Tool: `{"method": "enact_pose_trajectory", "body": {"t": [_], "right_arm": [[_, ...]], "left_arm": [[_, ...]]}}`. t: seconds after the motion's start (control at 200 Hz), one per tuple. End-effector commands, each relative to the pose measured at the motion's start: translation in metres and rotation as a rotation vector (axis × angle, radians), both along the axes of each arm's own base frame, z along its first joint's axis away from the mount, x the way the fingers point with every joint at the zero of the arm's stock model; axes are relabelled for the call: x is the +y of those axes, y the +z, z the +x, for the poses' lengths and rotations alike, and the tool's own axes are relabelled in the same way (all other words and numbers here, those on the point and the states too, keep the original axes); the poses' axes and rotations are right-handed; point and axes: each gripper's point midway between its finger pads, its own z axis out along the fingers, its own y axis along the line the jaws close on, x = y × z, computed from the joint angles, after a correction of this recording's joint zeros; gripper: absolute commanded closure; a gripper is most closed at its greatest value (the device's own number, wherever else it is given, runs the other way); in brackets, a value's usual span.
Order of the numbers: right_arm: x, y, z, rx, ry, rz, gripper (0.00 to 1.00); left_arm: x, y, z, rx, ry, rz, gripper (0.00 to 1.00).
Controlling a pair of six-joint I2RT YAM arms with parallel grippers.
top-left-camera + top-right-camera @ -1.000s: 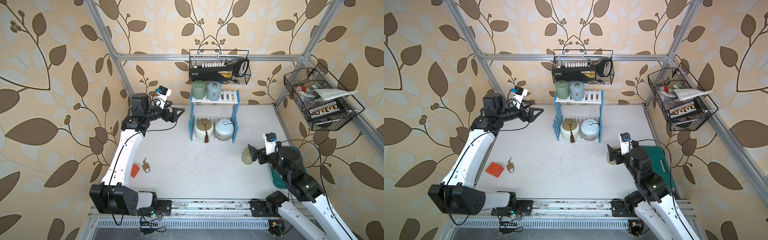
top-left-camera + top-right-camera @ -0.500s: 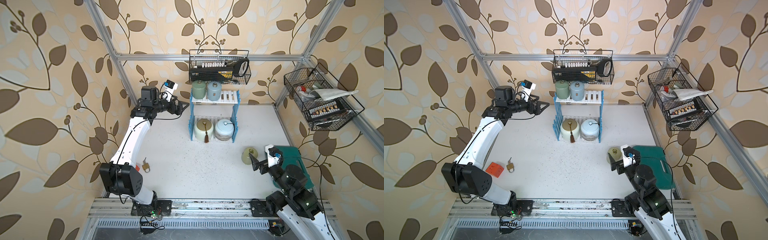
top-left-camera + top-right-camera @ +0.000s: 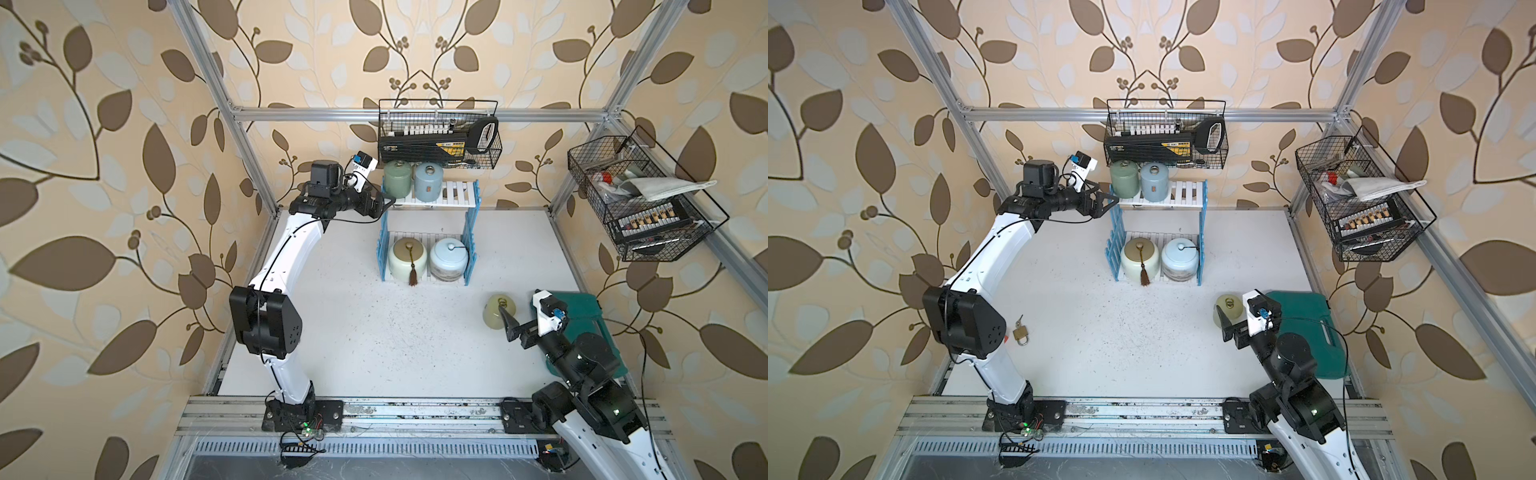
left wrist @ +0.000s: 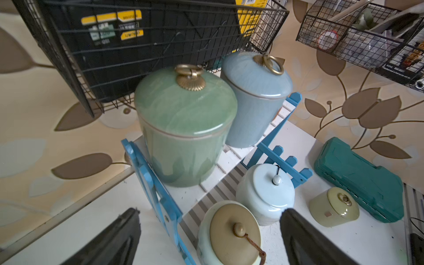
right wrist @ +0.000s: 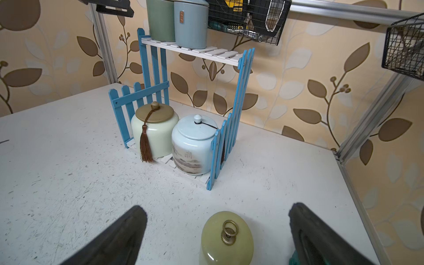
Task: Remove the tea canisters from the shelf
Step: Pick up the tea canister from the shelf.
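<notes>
Left gripper (image 3: 1105,204) gapes wide at the shelf (image 3: 453,199) top tier, upper centre, likely lining up the dark green canister (image 3: 397,182); right gripper (image 5: 218,210), wide and empty, hangs by the yellow-green canister (image 3: 496,309), off-shelf, lower right.

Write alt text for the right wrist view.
A yellow-green ceramic canister with a brass ring lid stands on the white table, framed by the right arm's open jaws. Beyond, a blue picket-fence shelf holds a cream tasselled jar and a pale blue jar below, a green cylinder and a light blue cylinder above.
</notes>
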Motion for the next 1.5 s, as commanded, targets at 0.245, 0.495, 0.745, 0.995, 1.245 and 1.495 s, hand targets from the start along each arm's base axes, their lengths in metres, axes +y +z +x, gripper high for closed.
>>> {"method": "enact_pose_trajectory", "body": {"t": [0.245,0.495,0.745,0.995,1.245,1.495], "right_arm": [[0.000,-0.001,0.001,-0.014,0.000,-0.007,0.01],[0.000,-0.004,0.003,-0.003,0.004,-0.014,0.01],[-0.001,-0.004,0.003,-0.003,-0.002,-0.017,0.01],[0.000,-0.006,0.004,0.002,0.002,-0.020,0.01],[0.000,-0.007,0.005,0.007,0.001,-0.023,0.01],[0.000,-0.008,0.005,0.010,0.000,-0.024,0.01]], "left_arm": [[-0.018,0.029,0.036,-0.153,-0.011,0.000,0.01],[-0.030,0.037,0.047,-0.189,-0.051,-0.027,0.01],[-0.047,0.036,0.049,-0.200,-0.120,-0.068,0.01],[-0.055,0.043,0.055,-0.215,-0.125,-0.117,0.01],[-0.060,0.045,0.063,-0.237,-0.124,-0.125,0.03],[-0.062,0.045,0.064,-0.247,-0.133,-0.130,0.13]]}}
